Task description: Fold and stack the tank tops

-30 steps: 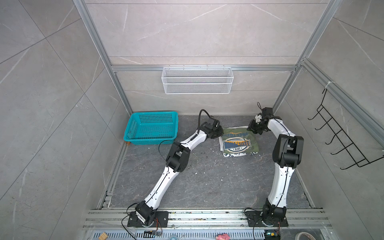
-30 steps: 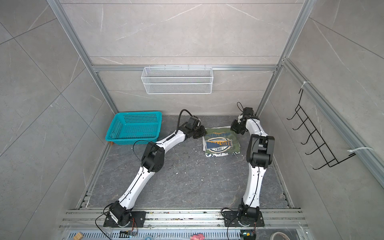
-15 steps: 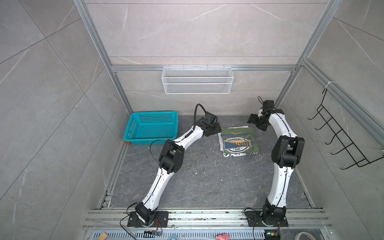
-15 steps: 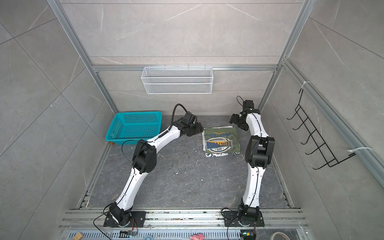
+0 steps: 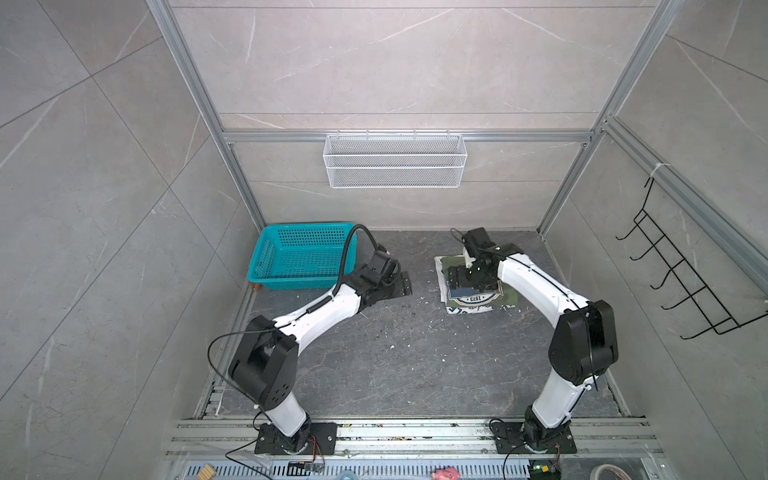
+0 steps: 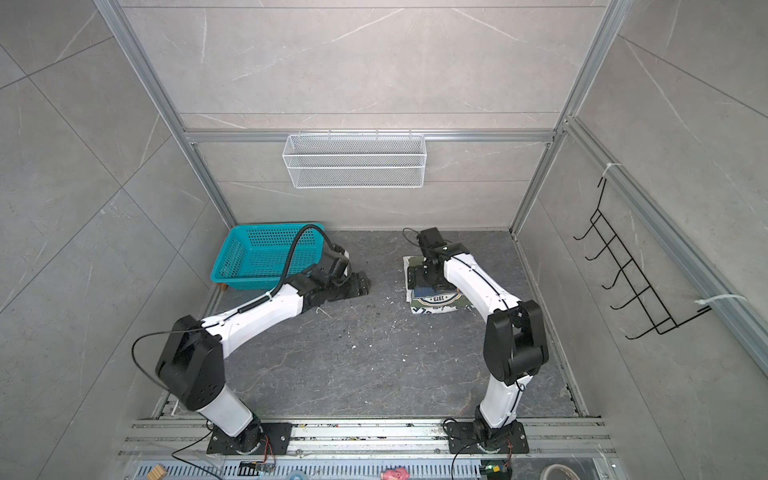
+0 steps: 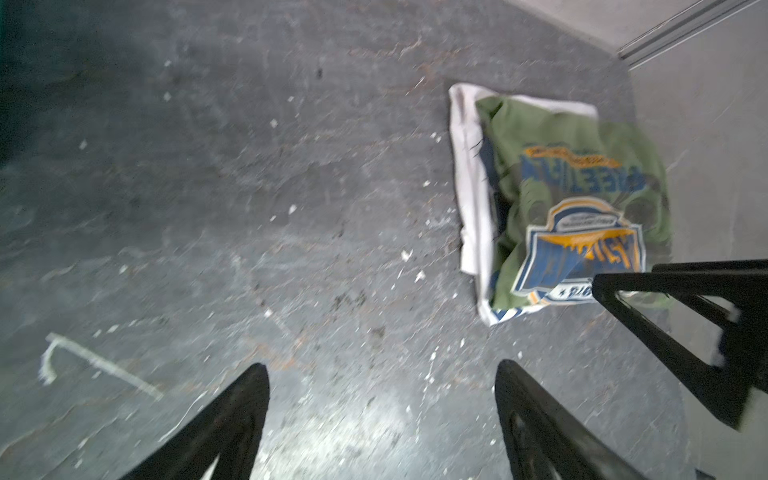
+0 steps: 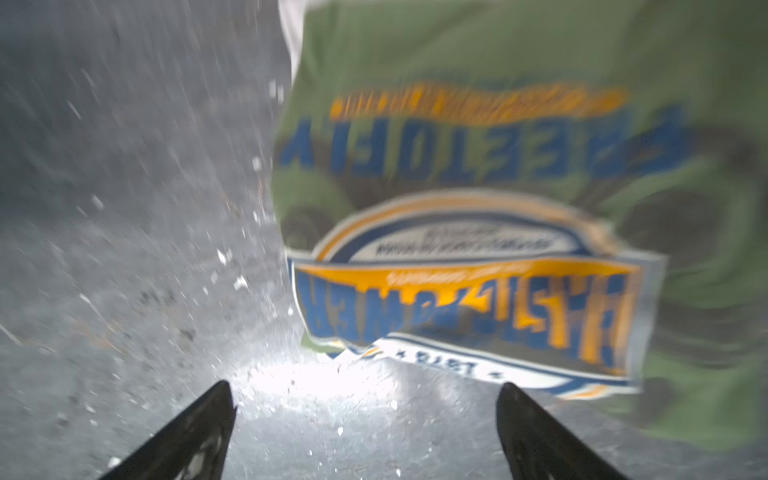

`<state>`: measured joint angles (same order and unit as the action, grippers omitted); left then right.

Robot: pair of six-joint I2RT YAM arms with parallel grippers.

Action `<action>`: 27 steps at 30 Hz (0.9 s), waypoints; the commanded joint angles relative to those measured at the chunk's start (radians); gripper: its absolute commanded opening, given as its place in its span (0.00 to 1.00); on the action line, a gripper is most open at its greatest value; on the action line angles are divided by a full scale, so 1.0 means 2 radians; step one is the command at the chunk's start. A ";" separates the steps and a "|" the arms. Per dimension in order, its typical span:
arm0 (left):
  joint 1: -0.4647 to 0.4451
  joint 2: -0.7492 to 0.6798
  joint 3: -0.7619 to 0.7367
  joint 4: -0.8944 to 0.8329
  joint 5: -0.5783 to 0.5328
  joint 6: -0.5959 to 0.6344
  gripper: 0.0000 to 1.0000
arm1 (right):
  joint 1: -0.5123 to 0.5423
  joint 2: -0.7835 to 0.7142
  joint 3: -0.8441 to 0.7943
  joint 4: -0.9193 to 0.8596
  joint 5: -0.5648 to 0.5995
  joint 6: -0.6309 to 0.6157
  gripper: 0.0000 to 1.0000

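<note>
Tank tops: stacked, green on white.
Left gripper: wide open, empty.
Right gripper: wide open, empty, just above them.

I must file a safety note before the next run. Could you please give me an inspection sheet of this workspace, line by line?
Surface: dark stone-look tabletop, scuffed.
Job's things: olive tank top folded, lying on the white tank top.
Clutter: white flecks and a pale strip; teal basket looks empty.
Pincers: left pincer open over bare surface; right pincer open above the stack, holding nothing.
Cables: black cable arcs above the basket.
Surroundings: wire shelf on back wall, hook rack on side wall.
</note>
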<state>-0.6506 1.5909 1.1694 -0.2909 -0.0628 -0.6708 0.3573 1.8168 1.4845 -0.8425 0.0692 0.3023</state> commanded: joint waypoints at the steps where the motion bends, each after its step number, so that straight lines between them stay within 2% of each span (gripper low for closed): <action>1: 0.008 -0.060 -0.048 0.044 -0.036 0.021 0.88 | 0.001 0.039 -0.016 0.010 0.022 0.020 0.99; 8: 0.036 -0.138 -0.128 0.054 -0.049 0.015 0.88 | -0.009 0.142 0.034 -0.028 0.076 0.035 1.00; 15: 0.084 -0.175 -0.151 0.035 -0.048 0.021 0.89 | -0.087 0.188 0.077 -0.029 0.087 0.026 0.99; 21: 0.115 -0.184 -0.156 0.019 -0.057 0.049 0.89 | -0.138 0.225 0.172 -0.049 0.103 -0.025 1.00; 24: 0.122 -0.198 -0.165 0.012 -0.078 0.068 0.90 | -0.140 0.221 0.199 -0.064 0.103 -0.040 1.00; 27: 0.128 -0.219 -0.174 0.003 -0.107 0.089 0.93 | -0.130 0.159 0.155 -0.037 0.078 -0.043 1.00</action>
<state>-0.4049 1.2087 0.8284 -0.2634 -0.1978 -0.5678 0.0563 2.2395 1.8374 -0.9031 0.2481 0.2546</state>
